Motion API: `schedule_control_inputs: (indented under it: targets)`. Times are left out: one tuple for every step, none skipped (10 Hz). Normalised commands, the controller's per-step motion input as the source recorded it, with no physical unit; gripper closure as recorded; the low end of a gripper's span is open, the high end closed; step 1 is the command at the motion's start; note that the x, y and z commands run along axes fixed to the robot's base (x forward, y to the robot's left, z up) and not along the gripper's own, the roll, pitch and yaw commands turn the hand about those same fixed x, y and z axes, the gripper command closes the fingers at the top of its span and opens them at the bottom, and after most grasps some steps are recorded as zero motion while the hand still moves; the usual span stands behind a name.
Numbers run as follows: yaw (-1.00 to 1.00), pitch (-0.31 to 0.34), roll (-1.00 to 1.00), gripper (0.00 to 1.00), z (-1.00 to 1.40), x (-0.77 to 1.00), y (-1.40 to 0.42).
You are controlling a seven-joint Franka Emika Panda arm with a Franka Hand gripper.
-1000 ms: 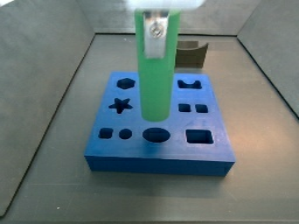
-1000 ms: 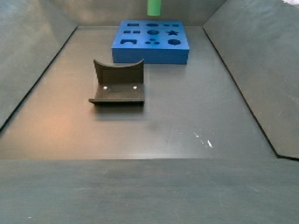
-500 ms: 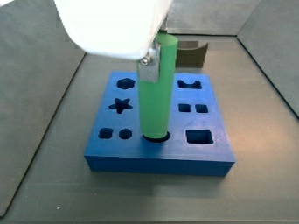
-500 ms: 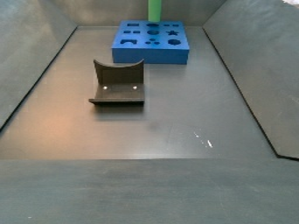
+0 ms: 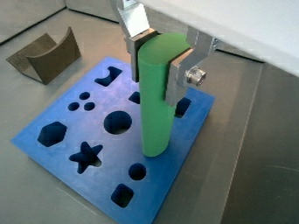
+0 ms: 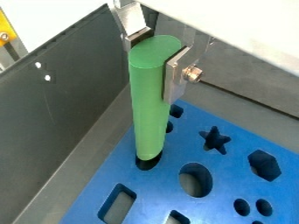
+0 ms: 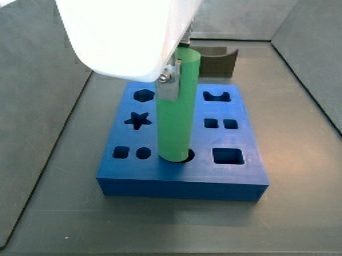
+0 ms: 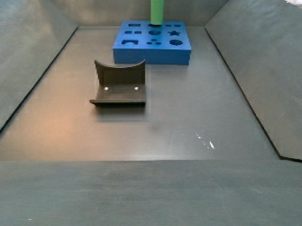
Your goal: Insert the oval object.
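Dark brown block [image 8: 119, 84]: you see it on the floor, left of centre in a side view, well apart from the blue block; it also shows behind the blue block [image 7: 214, 60].
Blue block [image 7: 183, 160]: it lies flat on the floor, with shaped holes in its top, a star [image 7: 136, 121] and a hexagon [image 7: 144, 95] among them. You see it at the far end of the floor in a side view [image 8: 154, 44].
Oval object [image 7: 175, 108]: the green rod stands upright on the blue block, its lower end over, not in, the oval hole near the block's front edge. Both wrist views show it the same way [image 5: 160, 96] [image 6: 149, 103].
Gripper [image 5: 163, 66]: you have it above the blue block, at the rod's upper end, fingers [image 5: 184, 68] narrow and clamped on the green rod from both sides; a wrist view [image 6: 155, 68] shows that too.
Gripper body [image 7: 127, 35]: the white housing fills the upper left of a side view.
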Motion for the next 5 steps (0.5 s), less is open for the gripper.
schedule_control_inputs:
  targets:
    - [-0.05,0.06,0.01,1.0,-0.15,0.2,0.0]
    - [0.0,0.071,0.01,1.0,-0.16,0.27,0.0]
    - [0.0,0.076,0.0,1.0,-0.17,0.29,0.0]
    - [0.0,0.049,0.0,1.0,-0.19,0.23,0.0]
    - [0.0,0.024,0.0,1.0,-0.22,0.15,0.0]
